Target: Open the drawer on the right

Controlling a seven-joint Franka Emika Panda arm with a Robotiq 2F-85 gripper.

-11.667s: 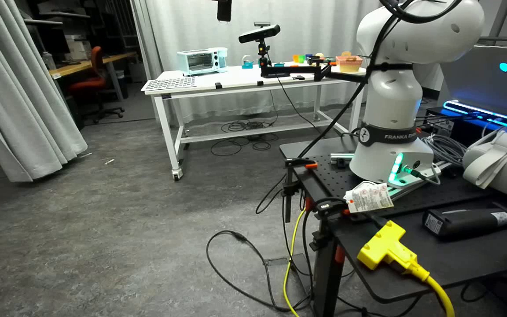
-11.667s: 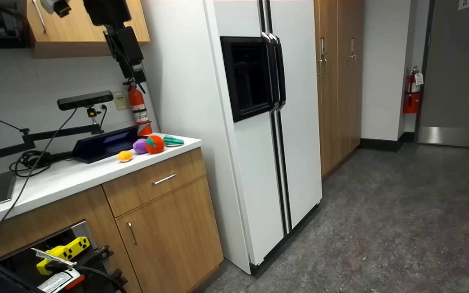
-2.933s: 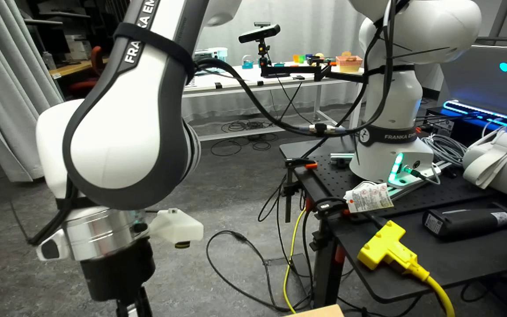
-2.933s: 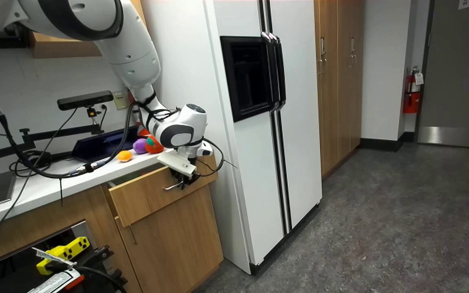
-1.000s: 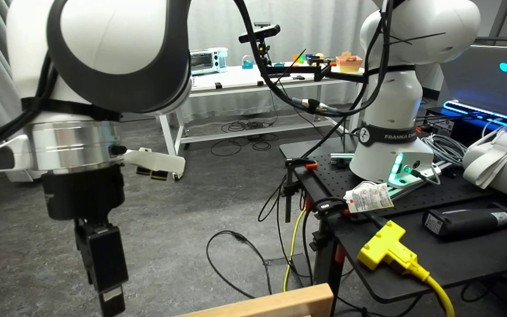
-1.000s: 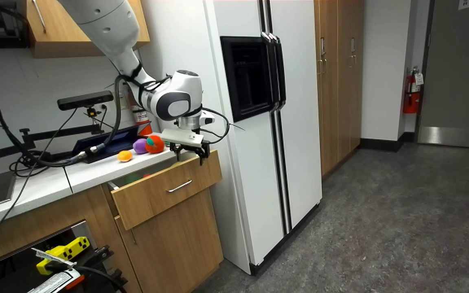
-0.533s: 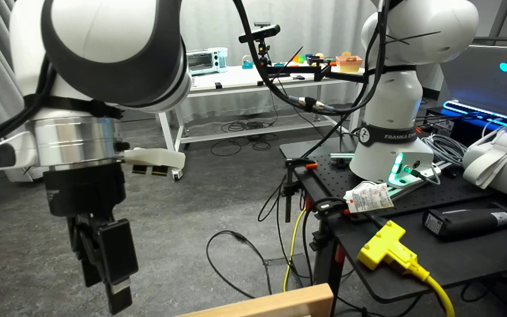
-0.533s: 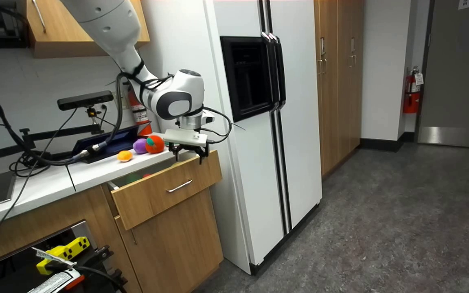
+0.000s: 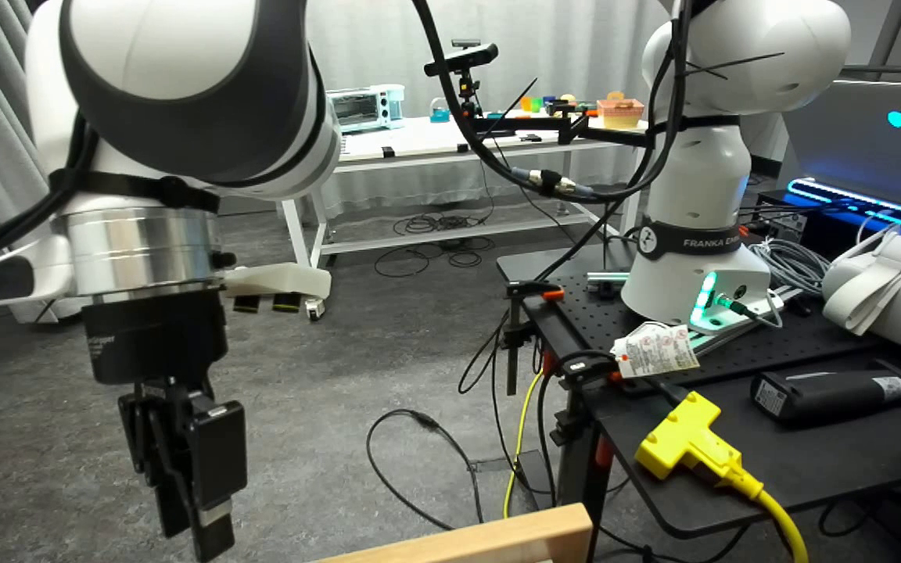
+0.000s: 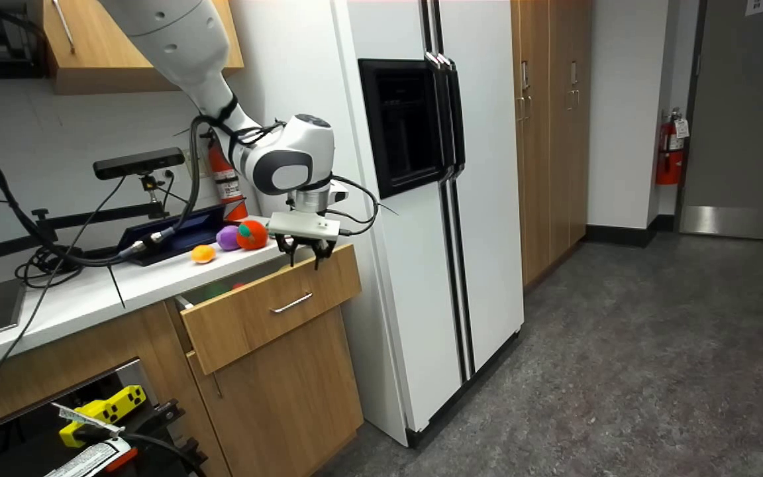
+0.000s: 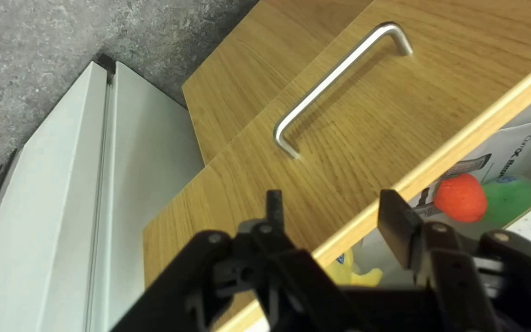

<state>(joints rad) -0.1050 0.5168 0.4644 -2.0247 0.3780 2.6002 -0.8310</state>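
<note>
Open by some amount, nothing gripped

The drawer (image 10: 255, 321) lies under the end of the counter (image 10: 169, 275), beside the refrigerator (image 10: 408, 232). Its front (image 10: 242, 331) stands out past the counter edge, an open gap behind. How far the opening is achieved can't be judged; full travel can't be told, so a further pull may be left.

Gripper (image 11: 332, 207) over the front's top edge, fingers (image 11: 274, 207) apart, holding nothing. Wrist view: one finger shows over the outer face, its mate toward the inner side, the pale rim (image 11: 431, 168) passing between. Contact can't be told. Handle (image 11: 334, 77) ungripped. Next step, at a guess: draw the drawer wider by that rim, or back off if this counts as open.

Inside, from the wrist: a red ball (image 11: 460, 198), a green ball (image 11: 512, 198) just beside it, a printed sheet (image 11: 526, 143) showing around the red one, and a yellow item (image 11: 367, 278) partly hidden by the gripper. Much of the interior is out of sight.

Other containers: cabinet door (image 10: 282, 391) below, closed, contents unseen. Pink basket (image 9: 620, 116) on the far table (image 9: 427, 139); contents too small to make out.
</note>
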